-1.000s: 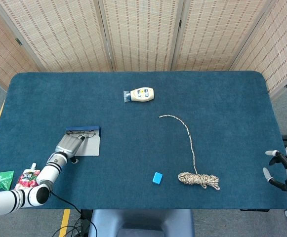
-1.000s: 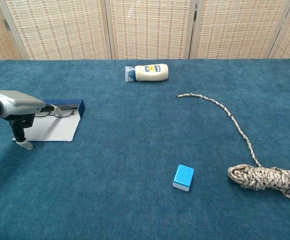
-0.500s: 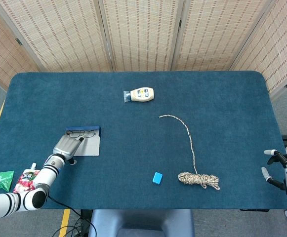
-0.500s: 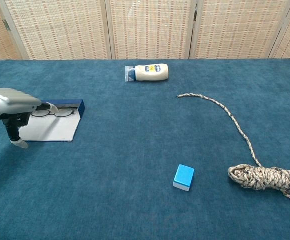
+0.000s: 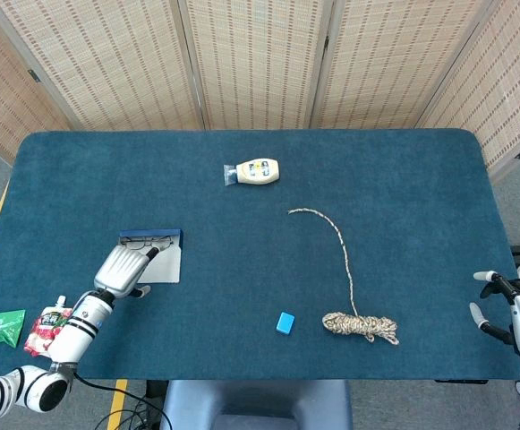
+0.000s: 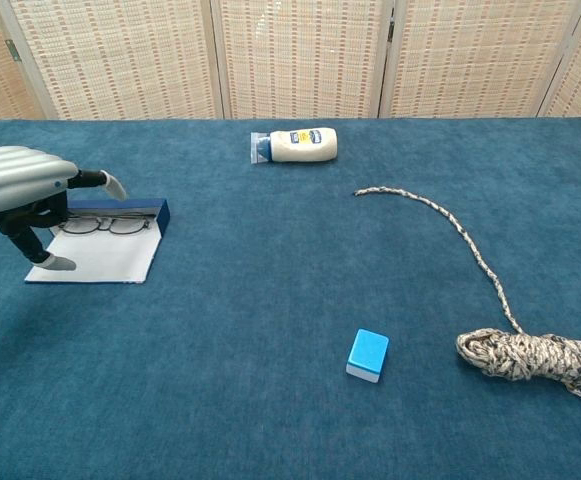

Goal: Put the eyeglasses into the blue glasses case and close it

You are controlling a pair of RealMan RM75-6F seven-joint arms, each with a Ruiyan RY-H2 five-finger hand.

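Note:
The blue glasses case lies open at the table's left, its pale flap spread flat toward me. The eyeglasses rest inside along the case's blue back wall. My left hand hovers over the case's near-left corner, fingers stretched out flat and thumb pointing down, holding nothing; in the chest view the left hand is raised above the flap. My right hand hangs off the table's right edge, fingers apart and empty.
A mayonnaise bottle lies at the back centre. A rope with a coiled end runs down the right half. A small blue block sits near the front middle. Snack packets lie on the table's near-left corner.
My left hand has lifted off the case and drawn back toward the near left, its fingertips leaving the glasses. The glasses and case stay put. The right hand shifted only slightly.

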